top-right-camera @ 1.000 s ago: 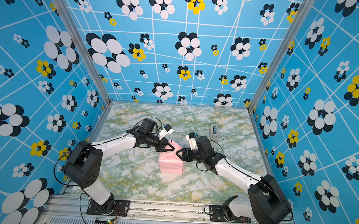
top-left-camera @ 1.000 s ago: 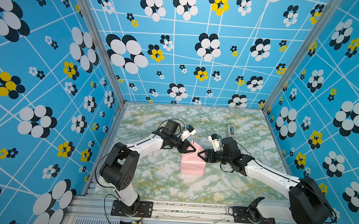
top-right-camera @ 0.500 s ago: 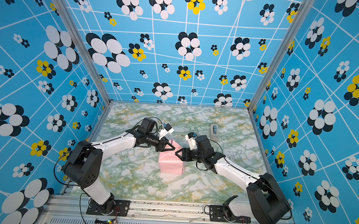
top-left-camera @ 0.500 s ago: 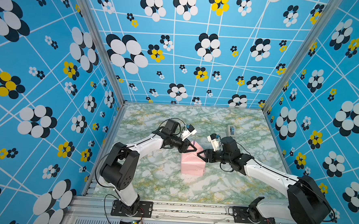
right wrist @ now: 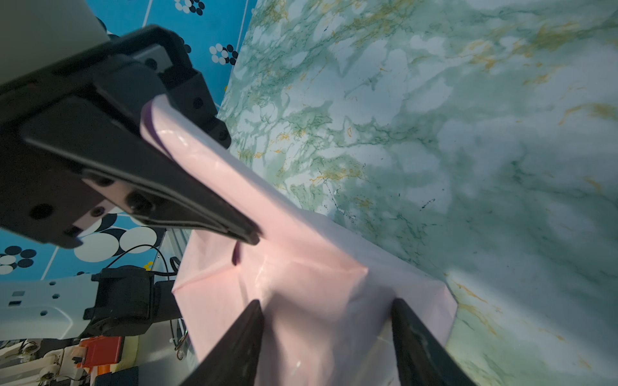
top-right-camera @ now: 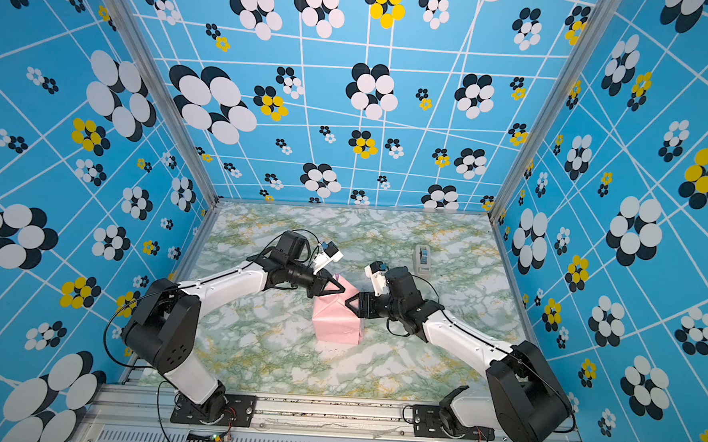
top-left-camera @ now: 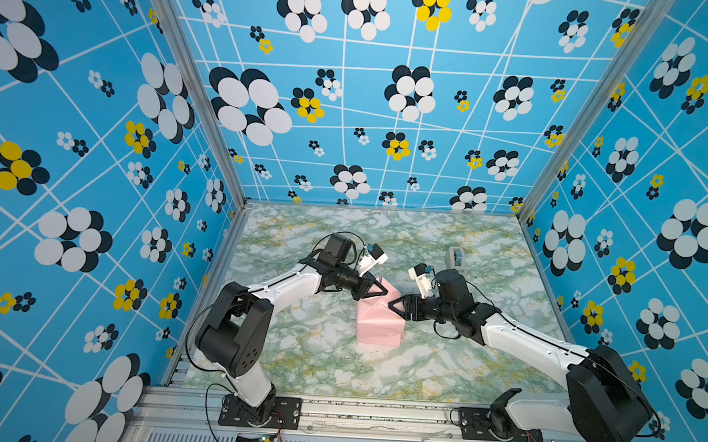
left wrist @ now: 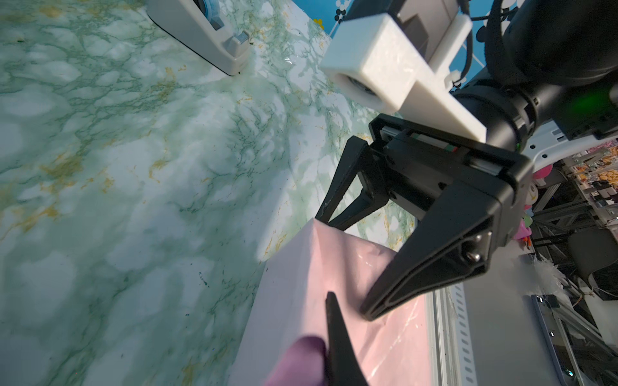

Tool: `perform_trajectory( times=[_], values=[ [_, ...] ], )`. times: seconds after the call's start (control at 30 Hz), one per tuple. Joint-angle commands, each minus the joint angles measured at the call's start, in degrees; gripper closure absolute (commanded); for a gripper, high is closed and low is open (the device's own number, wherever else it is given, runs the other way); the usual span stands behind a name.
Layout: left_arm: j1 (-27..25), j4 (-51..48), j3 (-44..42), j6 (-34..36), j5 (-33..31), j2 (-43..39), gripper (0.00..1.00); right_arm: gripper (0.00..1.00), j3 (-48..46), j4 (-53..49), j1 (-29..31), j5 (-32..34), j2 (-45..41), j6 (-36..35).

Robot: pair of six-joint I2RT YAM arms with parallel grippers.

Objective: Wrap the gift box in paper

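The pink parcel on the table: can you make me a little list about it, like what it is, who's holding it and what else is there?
paper: pale pink boxy parcel, lilac showing at one flap
gift box: out of sight under the paper
left gripper: shut, pinching the parcel's top flap
right gripper: open, jaws astride the parcel's top
tape dispenser: on the table, apart from the parcel
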Motion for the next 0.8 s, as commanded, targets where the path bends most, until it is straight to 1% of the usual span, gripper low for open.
perform_trajectory(
  times=[0.0, 0.07, 0.17, 0.2, 0.33, 0.37, 0.4, 0.53, 0.67, 0.77],
  values=[
    [-0.5, 3.5, -1.3, 1.1, -1.3, -4.9, 1.00, 0.31, -1.1, -10.7, 0.4, 1.6, 0.6, -1.1],
    [-0.7, 3.6, -2.3, 1.2, -2.2, -6.1, 0.94, 0.30, -0.6, -11.1, 0.4, 2.0, 0.1, -1.6],
    [-0.5, 3.6, -4.0, 0.6, -5.2, -7.9, 0.74, 0.30, 0.4, -14.3, 0.2, 4.4, 0.6, -4.4],
    [-0.5, 3.8, -5.0, 0.0, -6.6, -8.6, 0.70, 0.30, 1.0, -15.2, -0.2, 4.3, 1.1, -5.6],
    [0.1, 6.1, -8.9, -2.4, -9.9, -10.6, 0.58, 0.30, 4.3, -17.5, -1.2, 3.1, 3.6, -9.4],
    [0.4, 6.6, -9.7, -2.9, -10.3, -10.7, 0.53, 0.30, 5.2, -17.8, -1.4, 2.6, 4.1, -10.3],
    [0.5, 7.2, -10.5, -3.6, -11.5, -10.8, 0.52, 0.30, 6.1, -18.3, -1.4, 2.1, 4.7, -11.1],
    [1.0, 8.4, -12.8, -4.5, -14.2, -11.1, 0.52, 0.30, 8.4, -20.0, -1.8, 0.2, 5.7, -13.8],
    [1.6, 9.3, -14.0, -6.2, -14.4, -11.3, 0.54, 0.30, 9.8, -21.6, -2.6, -1.2, 6.8, -17.3],
    [1.7, 12.2, -16.8, -8.2, -14.7, -12.3, 0.56, 0.31, 12.2, -23.3, -3.8, -2.6, 9.1, -20.0]
  ],
)
